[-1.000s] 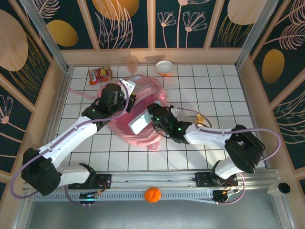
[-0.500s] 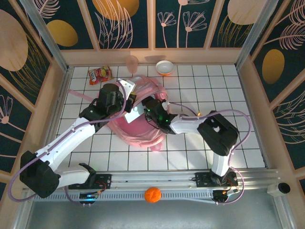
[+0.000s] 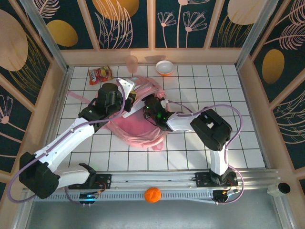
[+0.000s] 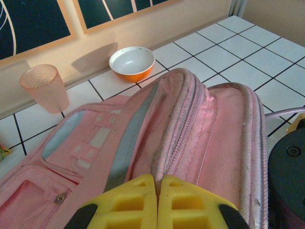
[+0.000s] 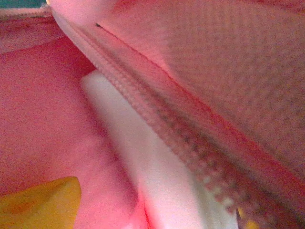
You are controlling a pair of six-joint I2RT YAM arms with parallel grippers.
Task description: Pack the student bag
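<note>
The student bag (image 3: pixel 138 126) lies mid-desk (image 3: pixel 214 95). The left pincer (image 4: pixel 157 193) is pressed together on its zip rim, lifting the mouth. The right pincer (image 3: pixel 151 109) is inside and looks spread, with 1 yellow fingertip (image 5: pixel 43 202) clear of a flat white item (image 5: pixel 143 167) in the bag. The step in hand is probably stowing that item. Next, the right arm should back out without snagging the zip. Print on the red snack packet (image 3: pixel 99 75) is too small to read.
</note>
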